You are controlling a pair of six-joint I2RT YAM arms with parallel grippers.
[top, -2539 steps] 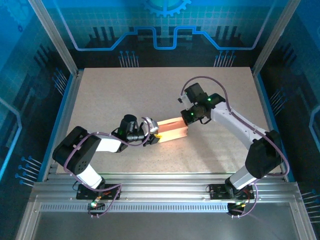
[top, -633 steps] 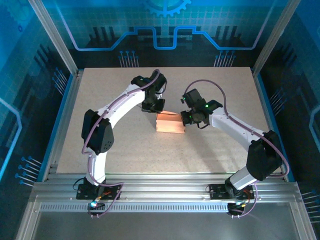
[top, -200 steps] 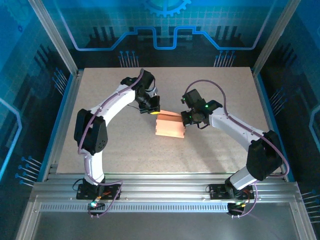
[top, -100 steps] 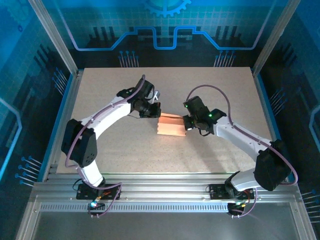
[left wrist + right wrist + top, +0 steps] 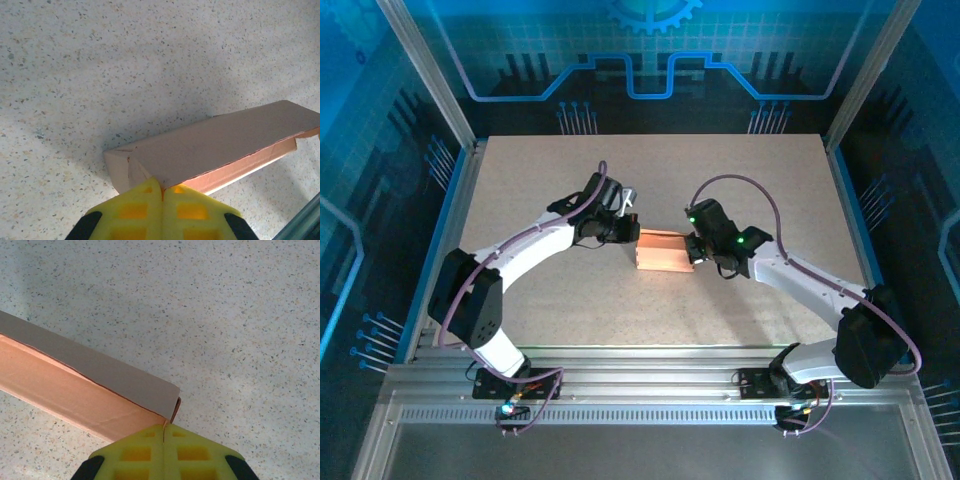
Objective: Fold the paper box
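The paper box [image 5: 663, 252], salmon-orange and partly folded into a long low shape, lies at the middle of the table. My left gripper [image 5: 632, 234] is shut, its tips against the box's left end. In the left wrist view the yellow fingers [image 5: 140, 210] meet at the gripper's tip [image 5: 161, 186], right under the raised lid flap of the box [image 5: 220, 140]. My right gripper [image 5: 692, 251] is shut too, at the right end. In the right wrist view its tip [image 5: 164, 426] touches the corner of the box [image 5: 75, 385]; whether it pinches the wall is unclear.
The speckled table top [image 5: 570, 180] lies all round the box. A metal frame with blue rails [image 5: 448, 230] bounds the table's sides, and the aluminium base rail [image 5: 650, 385] runs along the near edge.
My left gripper has risen a little at the box's left end and shifted slightly toward the far side. The right gripper has barely moved, and the box is in nearly the same place.
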